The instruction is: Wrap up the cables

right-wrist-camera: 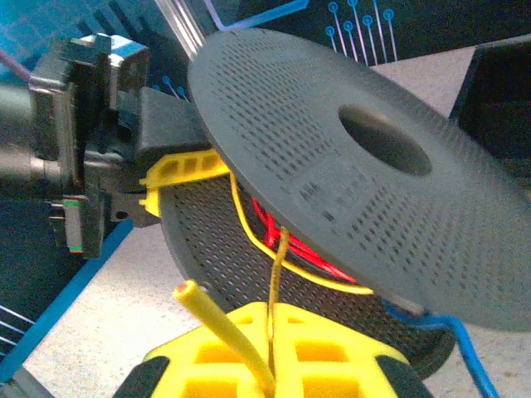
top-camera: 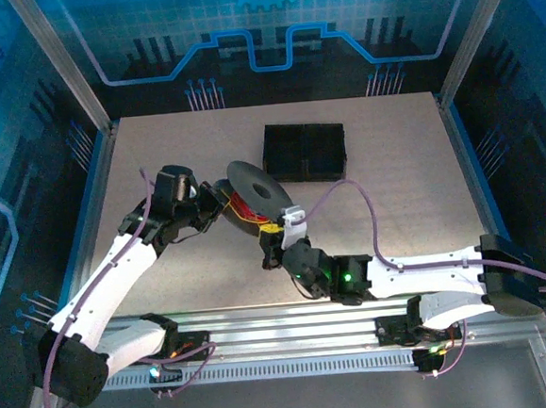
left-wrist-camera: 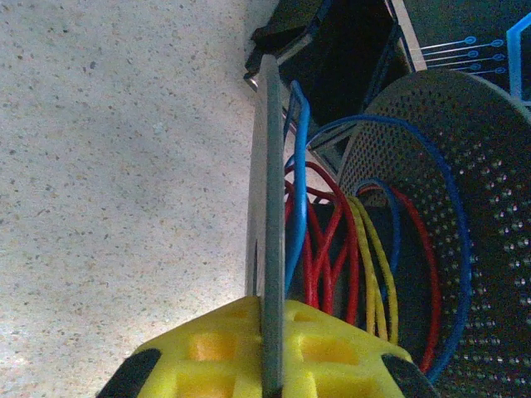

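On the left of the bench (top-camera: 155,147), the left gripper (top-camera: 212,207) is clamped on the edge of a grey spool (top-camera: 253,189). Its wrist view shows the yellow fingers (left-wrist-camera: 207,348) closed on either side of the thin near flange (left-wrist-camera: 270,207), holding the spool tilted in the air above the bench. Between that flange and the perforated far flange (left-wrist-camera: 489,207) lie the cables (left-wrist-camera: 340,249), already in loose turns: the red cable (left-wrist-camera: 319,240) nearest the core, the blue cable (left-wrist-camera: 300,166) arcing widest, and the yellow cable (left-wrist-camera: 373,265) between them. Just right of the spool, the right gripper (top-camera: 273,230) is narrowed onto the yellow cable (right-wrist-camera: 249,240), which leaves the winding and drops into the slit between its fingers, the free end (right-wrist-camera: 199,303) poking up beside them. Further right and back stands a black tray (top-camera: 305,151), close behind the spool. The turns look slack, so the likeliest trouble is a loop springing over a flange rim if the right gripper pulls sideways instead of along the groove. The blue cable already bulges close to the edge. The hold on the yellow cable sits near its tip, so a hard tug could slip it out. The left gripper pinches only a thin rim, and tension from the right could twist or tip the spool in that grip.
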`<state>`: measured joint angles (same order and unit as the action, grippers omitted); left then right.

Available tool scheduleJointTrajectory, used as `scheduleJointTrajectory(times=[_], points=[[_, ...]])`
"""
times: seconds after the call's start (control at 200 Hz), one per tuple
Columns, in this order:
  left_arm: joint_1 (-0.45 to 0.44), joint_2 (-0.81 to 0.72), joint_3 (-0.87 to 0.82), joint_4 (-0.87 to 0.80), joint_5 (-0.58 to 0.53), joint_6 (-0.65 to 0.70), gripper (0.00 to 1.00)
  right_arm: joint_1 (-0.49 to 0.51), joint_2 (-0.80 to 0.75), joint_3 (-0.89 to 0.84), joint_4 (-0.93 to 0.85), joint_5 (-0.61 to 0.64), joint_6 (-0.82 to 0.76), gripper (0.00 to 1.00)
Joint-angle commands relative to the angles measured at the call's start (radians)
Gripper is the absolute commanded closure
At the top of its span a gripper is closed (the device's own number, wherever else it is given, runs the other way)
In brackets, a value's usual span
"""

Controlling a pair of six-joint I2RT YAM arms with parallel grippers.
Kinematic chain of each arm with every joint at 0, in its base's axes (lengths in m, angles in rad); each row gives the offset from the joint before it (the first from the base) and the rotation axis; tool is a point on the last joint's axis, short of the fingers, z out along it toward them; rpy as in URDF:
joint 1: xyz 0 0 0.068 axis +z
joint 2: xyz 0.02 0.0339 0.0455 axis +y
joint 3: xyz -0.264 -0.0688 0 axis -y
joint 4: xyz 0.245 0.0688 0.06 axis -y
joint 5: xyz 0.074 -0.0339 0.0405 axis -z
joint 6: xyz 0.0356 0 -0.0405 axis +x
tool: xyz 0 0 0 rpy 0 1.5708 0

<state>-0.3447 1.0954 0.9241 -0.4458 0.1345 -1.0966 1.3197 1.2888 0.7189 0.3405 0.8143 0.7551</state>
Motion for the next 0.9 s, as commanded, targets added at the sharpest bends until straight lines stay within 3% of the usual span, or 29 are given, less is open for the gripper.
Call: scheduleJointTrajectory(times=[0.0,0.105,0.235,0.415,0.46,0.791,0.896], points=[[0.017,-0.036,-0.012,0.243,-0.212,-0.151,1.0,0.005,-0.012,-0.151,0.283,-0.082,0.133,1.0],[0.002,-0.042,-0.007,0.27,-0.194,-0.153,1.0,-0.046,0.025,-0.245,0.478,-0.172,0.235,1.0],[-0.008,-0.046,0.007,0.268,-0.159,-0.123,1.0,-0.171,0.11,-0.345,0.727,-0.371,0.408,1.0],[-0.02,-0.075,-0.009,0.272,-0.128,-0.103,1.0,-0.294,0.328,-0.443,1.08,-0.533,0.654,1.0],[-0.029,-0.075,-0.01,0.279,-0.12,-0.097,1.0,-0.323,0.375,-0.43,1.085,-0.585,0.737,1.0],[-0.055,-0.101,-0.007,0.264,-0.043,-0.043,1.0,-0.419,0.404,-0.391,1.083,-0.724,0.796,1.0],[-0.055,-0.097,-0.006,0.269,0.016,-0.025,1.0,-0.494,0.386,-0.373,1.083,-0.86,0.802,1.0]])
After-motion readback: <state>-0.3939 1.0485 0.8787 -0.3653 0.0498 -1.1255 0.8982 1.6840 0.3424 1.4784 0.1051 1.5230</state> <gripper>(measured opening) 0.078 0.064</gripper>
